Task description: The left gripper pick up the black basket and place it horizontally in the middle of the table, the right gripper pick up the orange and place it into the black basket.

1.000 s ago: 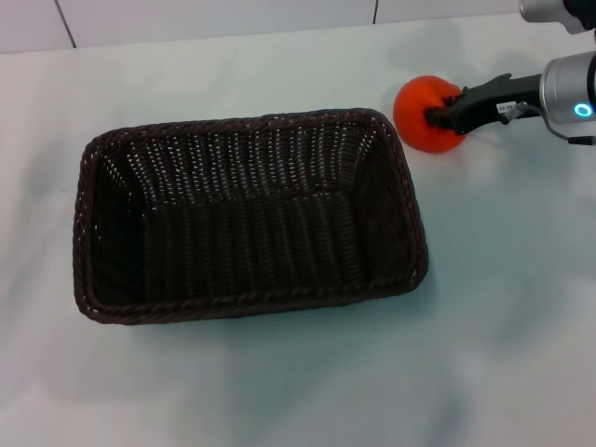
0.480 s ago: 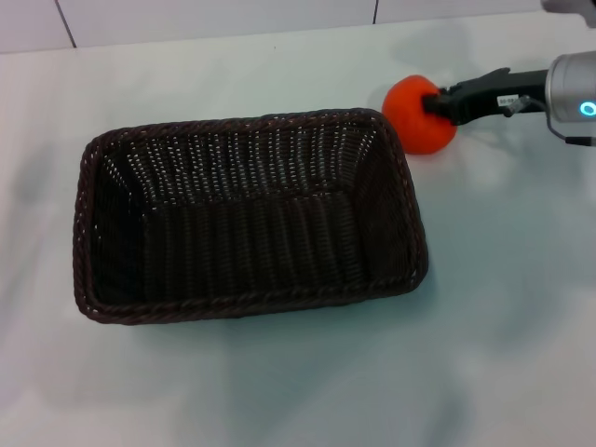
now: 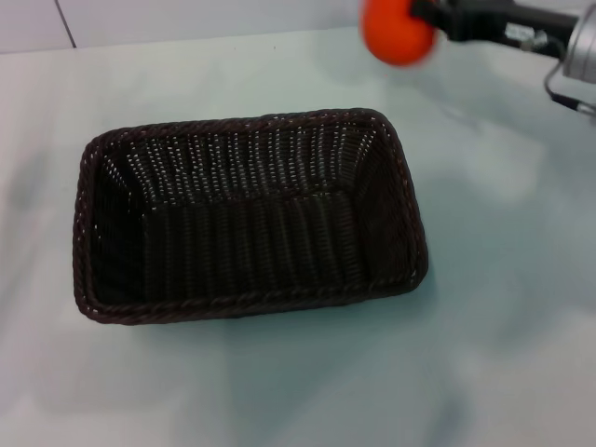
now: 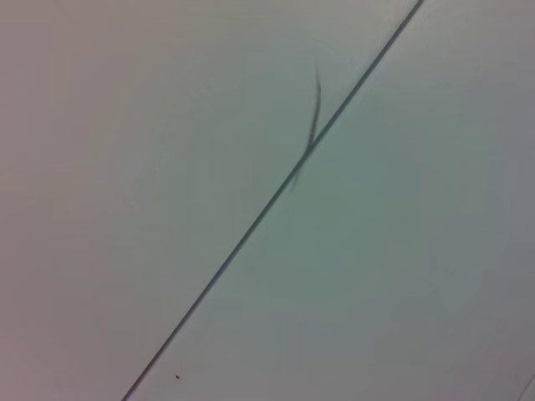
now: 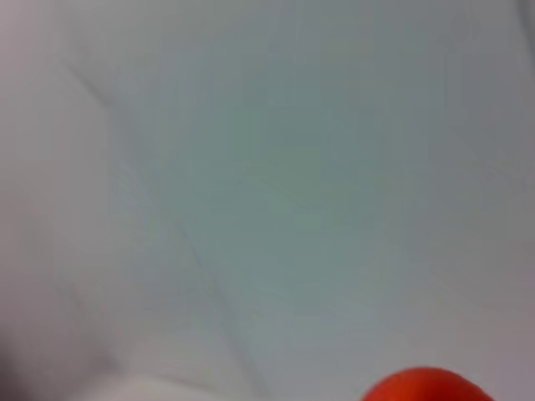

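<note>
The black basket (image 3: pixel 250 214) lies lengthwise across the middle of the table (image 3: pixel 503 307), open side up and empty. My right gripper (image 3: pixel 421 19) is shut on the orange (image 3: pixel 398 30) and holds it in the air above the table's far side, beyond the basket's far right corner. A sliver of the orange (image 5: pixel 426 386) shows at the edge of the right wrist view. The left gripper is out of view; the left wrist view shows only a pale surface with a dark seam line (image 4: pixel 276 188).
A pale wall with tile seams (image 3: pixel 65 23) runs along the far edge of the table. Bare tabletop lies around the basket on all sides.
My right gripper has lifted the orange off the table and carried it up and a little to the left, toward the far side. The basket has not moved.
</note>
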Motion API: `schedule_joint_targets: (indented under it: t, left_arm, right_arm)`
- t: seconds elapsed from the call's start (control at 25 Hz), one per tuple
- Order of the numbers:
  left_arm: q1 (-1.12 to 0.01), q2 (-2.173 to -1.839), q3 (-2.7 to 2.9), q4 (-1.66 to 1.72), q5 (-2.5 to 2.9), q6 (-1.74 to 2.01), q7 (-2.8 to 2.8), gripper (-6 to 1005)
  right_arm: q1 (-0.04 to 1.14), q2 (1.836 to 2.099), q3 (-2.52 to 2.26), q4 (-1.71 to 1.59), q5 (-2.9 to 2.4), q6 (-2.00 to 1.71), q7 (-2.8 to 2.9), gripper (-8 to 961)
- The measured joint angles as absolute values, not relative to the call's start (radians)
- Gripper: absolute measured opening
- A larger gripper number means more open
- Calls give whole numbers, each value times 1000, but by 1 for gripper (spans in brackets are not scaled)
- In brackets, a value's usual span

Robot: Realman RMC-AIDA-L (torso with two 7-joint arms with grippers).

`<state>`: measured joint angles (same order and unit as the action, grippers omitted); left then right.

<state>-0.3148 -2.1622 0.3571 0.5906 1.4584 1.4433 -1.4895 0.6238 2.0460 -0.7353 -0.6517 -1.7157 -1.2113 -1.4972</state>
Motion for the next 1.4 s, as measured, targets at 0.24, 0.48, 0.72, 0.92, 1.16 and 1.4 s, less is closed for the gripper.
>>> schedule_joint_targets:
  t: [0.24, 0.48, 0.72, 0.92, 1.16, 1.4]
  left_arm:
    - [-314, -2163, 357, 591, 1456, 1444, -1490, 880]
    - [-313, -2163, 353, 591, 1450, 1449, -1489, 863]
    - [-313, -2163, 345, 591, 1448, 1455, -1490, 847]
    - [-313, -2163, 345, 588, 1433, 1476, -1472, 833]
    - [-304, -2164, 327, 511, 1329, 1569, -1255, 817]
    - [-311, -2172, 163, 251, 1163, 1754, -786, 801]
  right_arm:
    - [679, 2085, -779, -638, -1624, -1489, -1640, 65]
    - [706, 2085, -894, -574, -1613, -1532, -1712, 73]
    - [695, 2083, -919, -571, -1612, -1534, -1710, 82]
    - [674, 2084, -873, -570, -1602, -1530, -1718, 291]
    - [586, 2087, -731, -461, -1306, -1536, -1862, 538]
    - [513, 2088, -672, -248, -908, -1552, -2128, 774]
